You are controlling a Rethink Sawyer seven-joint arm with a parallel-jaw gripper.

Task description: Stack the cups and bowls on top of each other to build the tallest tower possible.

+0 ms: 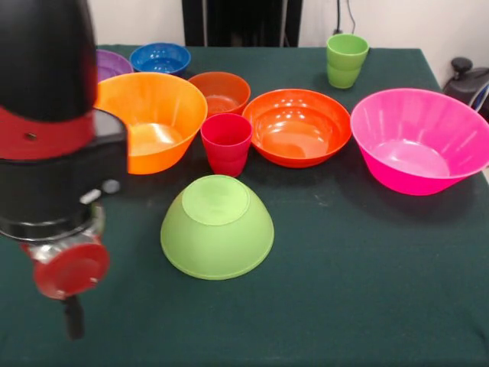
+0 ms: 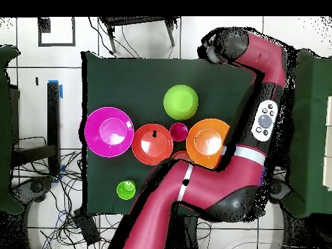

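The lime green bowl (image 1: 218, 225) lies rim-down near the table's middle with nothing on it; it also shows in the overhead view (image 2: 181, 102). The large pink bowl (image 1: 420, 141) (image 2: 109, 131), the medium orange bowl (image 1: 298, 126) (image 2: 153, 143) and the large yellow-orange bowl (image 1: 153, 118) (image 2: 207, 139) stand upright and apart. The red-pink cup (image 1: 226, 143) (image 2: 178, 131) stands between the two orange ones. One light green cup stands at the far right. The small dark orange (image 1: 220, 92), blue (image 1: 160, 57) and purple (image 1: 111, 65) bowls sit at the back. My gripper (image 1: 72, 317) hangs at the near left and holds nothing.
The dark green table (image 1: 359, 306) has its front edge at the bottom of the front view. My arm (image 2: 259, 123) runs along the table's right side in the overhead view and hides the small bowls there. A black object (image 1: 467, 76) stands off the table at the far right.
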